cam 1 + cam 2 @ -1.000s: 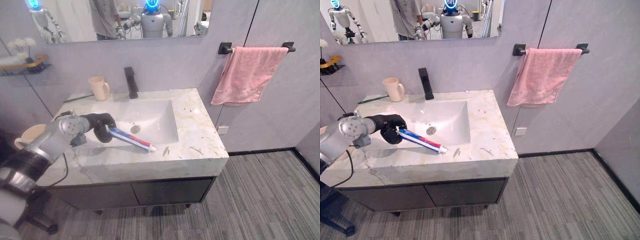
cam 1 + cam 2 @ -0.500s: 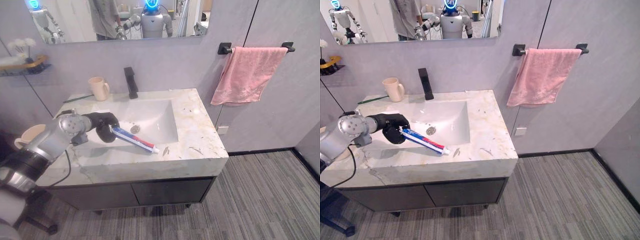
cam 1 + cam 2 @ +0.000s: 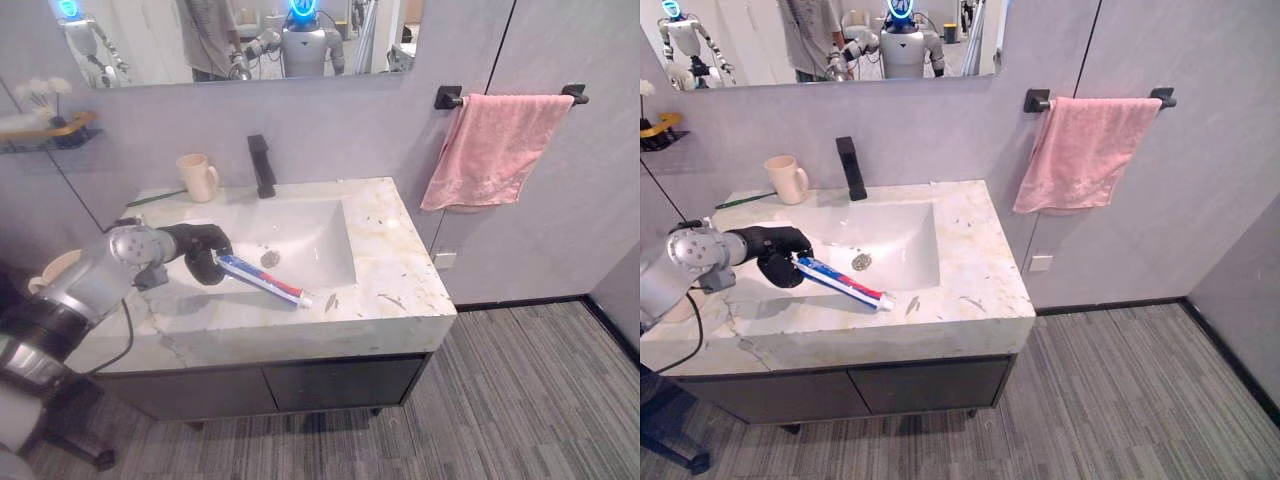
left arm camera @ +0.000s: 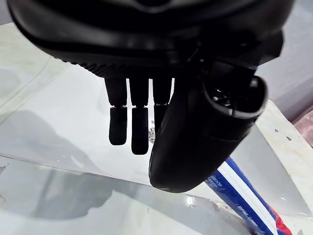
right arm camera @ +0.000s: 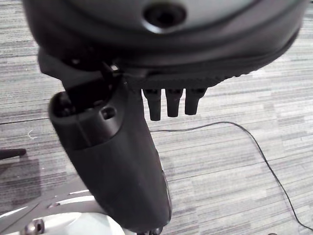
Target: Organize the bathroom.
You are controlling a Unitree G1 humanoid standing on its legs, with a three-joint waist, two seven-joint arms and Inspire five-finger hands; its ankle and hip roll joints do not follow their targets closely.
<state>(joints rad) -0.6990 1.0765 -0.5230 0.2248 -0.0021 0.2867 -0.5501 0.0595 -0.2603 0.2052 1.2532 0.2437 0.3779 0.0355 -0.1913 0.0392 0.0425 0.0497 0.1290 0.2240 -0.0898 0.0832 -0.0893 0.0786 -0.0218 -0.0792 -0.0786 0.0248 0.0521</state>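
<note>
Left hand (image 3: pixel 203 257) over the sink's front left edge, fingers curled, closed on one end of the toothpaste tube (image 3: pixel 262 279). Tube sticks out from the hand toward 4 o'clock, slanting down, its far end at or just above the front rim of the counter (image 3: pixel 390 285); contact unclear. Left wrist view: thumb (image 4: pixel 205 137) folded across the tube (image 4: pixel 244 198), fingers (image 4: pixel 139 122) hanging bent over the white basin (image 4: pixel 58 117); red, white and blue stripes of the tube show past the thumb. Right wrist view: right hand (image 5: pixel 127 161) above grey striped floor (image 5: pixel 234 166), fingers loosely bent, holding nothing.

Farther back: drain (image 3: pixel 270 258) in the basin at 3 o'clock of the left hand. Black tap (image 3: pixel 262 165) at the basin's back edge. Cream mug (image 3: pixel 199 176) at 11 o'clock of the basin. Pink towel (image 3: pixel 495 150) on a wall bar at 2 o'clock.
</note>
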